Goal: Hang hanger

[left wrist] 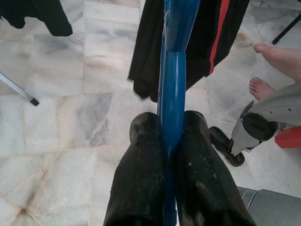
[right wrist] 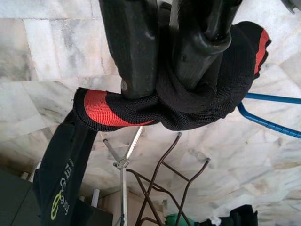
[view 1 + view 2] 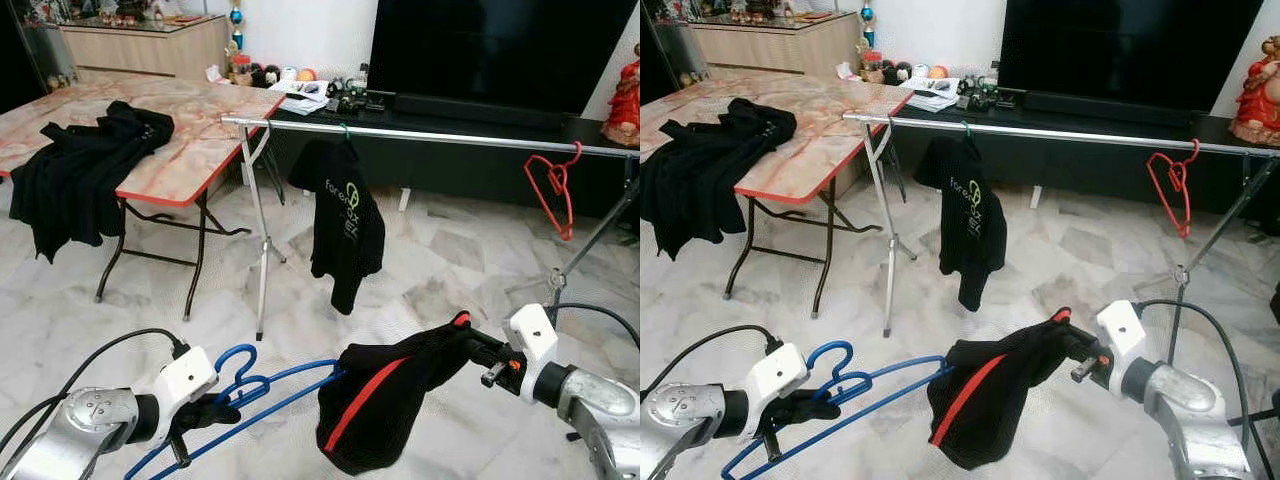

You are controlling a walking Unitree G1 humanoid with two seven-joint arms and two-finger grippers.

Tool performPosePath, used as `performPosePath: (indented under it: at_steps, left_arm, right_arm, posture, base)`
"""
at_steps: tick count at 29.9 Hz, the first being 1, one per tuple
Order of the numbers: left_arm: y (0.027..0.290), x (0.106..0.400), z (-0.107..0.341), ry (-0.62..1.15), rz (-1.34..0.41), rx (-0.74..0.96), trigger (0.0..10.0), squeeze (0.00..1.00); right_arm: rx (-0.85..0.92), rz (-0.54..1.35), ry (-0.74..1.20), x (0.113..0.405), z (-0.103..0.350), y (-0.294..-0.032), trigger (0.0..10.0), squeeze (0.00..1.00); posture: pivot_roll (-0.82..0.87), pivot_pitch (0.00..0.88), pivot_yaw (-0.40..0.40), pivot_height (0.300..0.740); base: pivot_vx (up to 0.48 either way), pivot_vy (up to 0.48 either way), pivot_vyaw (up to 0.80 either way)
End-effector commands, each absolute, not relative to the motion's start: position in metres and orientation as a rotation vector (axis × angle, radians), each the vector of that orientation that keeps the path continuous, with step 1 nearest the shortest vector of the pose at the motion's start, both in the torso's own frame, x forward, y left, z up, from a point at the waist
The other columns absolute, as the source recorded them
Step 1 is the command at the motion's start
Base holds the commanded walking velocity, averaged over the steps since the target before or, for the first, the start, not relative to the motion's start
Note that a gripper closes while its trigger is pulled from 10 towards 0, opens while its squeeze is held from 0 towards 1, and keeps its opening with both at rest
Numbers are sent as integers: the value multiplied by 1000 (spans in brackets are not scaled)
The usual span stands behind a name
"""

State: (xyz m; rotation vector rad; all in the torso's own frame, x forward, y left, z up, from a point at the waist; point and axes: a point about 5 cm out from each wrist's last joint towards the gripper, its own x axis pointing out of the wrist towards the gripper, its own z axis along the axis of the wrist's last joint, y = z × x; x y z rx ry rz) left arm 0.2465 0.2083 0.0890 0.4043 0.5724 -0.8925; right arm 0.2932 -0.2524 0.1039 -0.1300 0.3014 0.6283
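Observation:
My left gripper is shut on a blue hanger near its hook, low at the front left; the wrist view has both black fingers clamped on the blue bar. A black garment with a red stripe hangs over the hanger's far end. My right gripper is shut on that garment's bunched edge. Beyond stands a silver clothes rail carrying a black printed shirt and an empty red hanger.
A folding table with dark clothes heaped on it stands at the left. A TV unit runs behind the rail. A person's bare feet rest on the marble floor close to my right arm.

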Motion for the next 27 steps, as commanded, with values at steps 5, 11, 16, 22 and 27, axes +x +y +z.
performPosePath:
  at_steps: [5, 11, 16, 22, 27]
  left_arm:
    - [229, 236, 2, 687, -346, 289, 10000, 0]
    - [217, 236, 19, 617, -530, 220, 10000, 0]
    - [225, 239, 23, 600, -552, 269, 10000, 0]
    - [253, 244, 7, 646, -244, 307, 10000, 0]
    - [250, 233, -4, 662, -226, 149, 10000, 0]
  right_arm:
    - [303, 185, 46, 295, 86, -238, 0, 0]
    - [218, 261, 110, 298, 81, -234, 0, 0]
    - [161, 285, 149, 299, 76, -231, 0, 0]
    - [164, 0, 251, 299, 52, -248, 0, 0]
    - [126, -52, 341, 290, 33, -246, 0, 0]
  posture:
    - [93, 0, -4, 740]
    - [112, 0, -22, 740]
    - [113, 0, -17, 740]
    - [117, 0, -7, 740]
    - [117, 0, -3, 740]
  base:
    - [0, 0, 0]
    - [0, 0, 0]
    - [0, 0, 0]
    - [0, 0, 0]
    - [0, 0, 0]
